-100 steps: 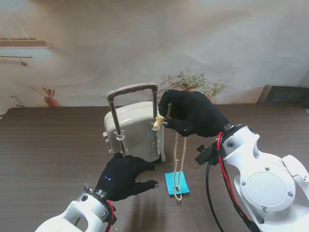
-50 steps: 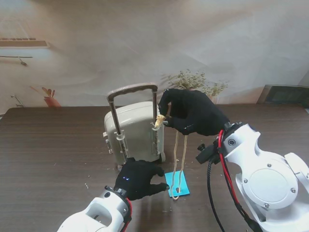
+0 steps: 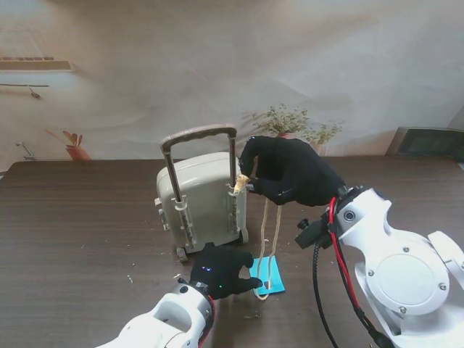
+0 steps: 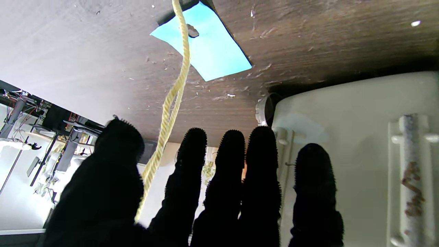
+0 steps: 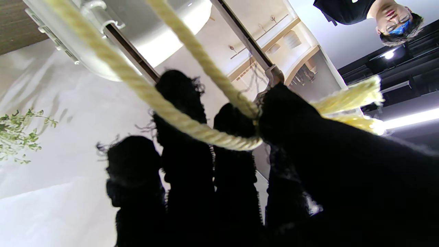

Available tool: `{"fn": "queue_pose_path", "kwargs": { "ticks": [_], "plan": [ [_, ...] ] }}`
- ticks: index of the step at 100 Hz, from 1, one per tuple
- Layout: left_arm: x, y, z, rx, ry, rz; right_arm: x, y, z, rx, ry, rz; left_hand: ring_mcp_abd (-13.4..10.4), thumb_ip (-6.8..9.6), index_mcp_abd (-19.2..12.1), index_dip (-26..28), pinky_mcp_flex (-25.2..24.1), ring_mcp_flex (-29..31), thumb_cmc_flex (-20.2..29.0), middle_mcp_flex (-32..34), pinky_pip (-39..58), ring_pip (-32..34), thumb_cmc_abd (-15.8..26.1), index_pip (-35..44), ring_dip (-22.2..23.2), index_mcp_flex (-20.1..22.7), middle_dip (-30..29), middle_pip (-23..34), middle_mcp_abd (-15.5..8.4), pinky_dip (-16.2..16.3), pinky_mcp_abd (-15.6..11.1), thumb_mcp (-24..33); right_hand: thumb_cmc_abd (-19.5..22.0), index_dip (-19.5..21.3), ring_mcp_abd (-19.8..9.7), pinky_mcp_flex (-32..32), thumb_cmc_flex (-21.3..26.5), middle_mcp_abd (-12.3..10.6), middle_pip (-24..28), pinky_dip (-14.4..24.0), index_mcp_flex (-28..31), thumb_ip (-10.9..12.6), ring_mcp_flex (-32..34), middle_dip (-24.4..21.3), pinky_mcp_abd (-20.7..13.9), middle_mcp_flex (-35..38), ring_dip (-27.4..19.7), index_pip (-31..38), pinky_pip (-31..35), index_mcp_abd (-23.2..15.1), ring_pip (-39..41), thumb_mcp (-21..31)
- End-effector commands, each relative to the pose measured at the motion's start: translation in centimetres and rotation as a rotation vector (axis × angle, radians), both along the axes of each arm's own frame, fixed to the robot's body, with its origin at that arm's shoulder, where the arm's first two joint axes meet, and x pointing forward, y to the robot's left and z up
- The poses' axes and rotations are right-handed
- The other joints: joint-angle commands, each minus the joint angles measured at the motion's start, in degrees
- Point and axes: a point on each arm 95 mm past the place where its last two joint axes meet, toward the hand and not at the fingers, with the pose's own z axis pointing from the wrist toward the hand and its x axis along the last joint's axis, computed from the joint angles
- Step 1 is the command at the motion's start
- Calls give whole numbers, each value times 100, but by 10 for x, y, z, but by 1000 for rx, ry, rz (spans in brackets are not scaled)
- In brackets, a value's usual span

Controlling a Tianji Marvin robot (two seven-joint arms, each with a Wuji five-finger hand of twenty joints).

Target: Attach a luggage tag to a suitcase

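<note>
A small pale suitcase (image 3: 199, 199) stands upright on the dark table (image 3: 87, 217), its telescopic handle (image 3: 199, 135) raised. My right hand (image 3: 286, 170) is shut on the frayed end of a yellow cord (image 3: 270, 232) beside the handle's right post. The cord (image 5: 192, 127) hangs in a loop down to a blue luggage tag (image 3: 270, 274) lying flat in front of the suitcase. My left hand (image 3: 221, 270) hovers low just left of the tag, fingers spread. In the left wrist view the cord (image 4: 171, 99) runs between thumb and index finger to the tag (image 4: 212, 51).
A dried plant sprig (image 3: 293, 122) stands behind the suitcase. A small red pot (image 3: 75, 151) sits at the far left edge. The suitcase (image 4: 356, 144) is close beside my left fingers. Crumbs lie scattered on the table near the tag.
My left hand has slid right, from in front of the suitcase's left side to just beside the blue tag. My right hand has kept the cord end at the handle post.
</note>
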Motion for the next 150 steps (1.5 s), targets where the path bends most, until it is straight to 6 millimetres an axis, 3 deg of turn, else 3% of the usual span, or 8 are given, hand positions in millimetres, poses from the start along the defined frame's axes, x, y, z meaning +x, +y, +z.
{"fn": "queue_pose_path", "kwargs": {
  "ticks": [1,15,20,69,97,122,139,150],
  "plan": [
    [2,-2,-4,7,18,5,-15,7,19,7,-48,36,-32,-97,277,33,57,166,-67,125,233,74,-244,74,127,190,129,110,210,112,265,197,224,-30,90,-17,318,29,-47,10,392,129,94,110,107,89,40,482,26,-240,-41,1],
    [3,-8,-11,21,18,19,-15,7,19,7,-58,39,-64,-133,259,51,90,226,-60,164,338,133,-294,168,139,171,155,168,182,151,240,364,220,-29,87,-17,312,26,-45,15,392,127,94,112,107,92,42,481,25,-240,-40,4],
    [4,-9,-14,29,18,23,-16,6,19,8,-58,41,-72,-287,257,3,86,226,-216,158,369,167,-374,253,128,136,157,198,184,156,227,748,217,-29,86,-17,319,29,-45,16,392,129,93,111,107,92,43,481,25,-240,-40,9],
    [11,-26,-33,7,67,16,-19,10,18,13,-67,65,-166,-289,203,36,138,308,-55,166,420,191,-489,400,127,82,175,284,120,169,165,1056,209,-29,89,-16,313,28,-44,28,392,123,91,116,105,98,58,481,20,-240,-19,22],
    [13,-36,-38,-27,96,0,-20,11,18,15,-66,75,-263,-478,-85,-171,103,342,1092,205,436,210,-756,867,118,-63,161,357,-29,156,113,1207,208,-29,88,-15,306,30,-45,32,392,121,93,120,105,100,61,481,18,-240,-16,28],
    [13,-39,-38,-46,113,-17,-20,12,18,20,-65,75,-250,-429,-319,-181,-111,149,2381,439,487,392,192,1605,227,-52,820,95,-172,258,39,-21,200,-28,98,-12,302,37,-44,37,392,119,93,121,102,102,63,481,21,-240,-14,36],
    [12,-28,-27,-52,100,-10,-20,10,19,31,-78,65,-126,-442,-241,599,-303,-103,2649,369,411,578,531,2531,354,-375,930,321,-134,276,93,-332,208,-28,85,-12,304,26,-41,42,392,119,97,124,101,102,64,481,20,-240,-12,35],
    [10,-15,-12,-64,38,-5,-20,8,19,46,-78,54,-314,-484,-284,802,54,409,2368,992,527,838,158,2602,349,-101,1048,563,-175,271,101,93,218,-28,98,-12,307,42,-39,45,392,118,94,127,105,99,64,481,24,-240,-13,32]
  ]
}}
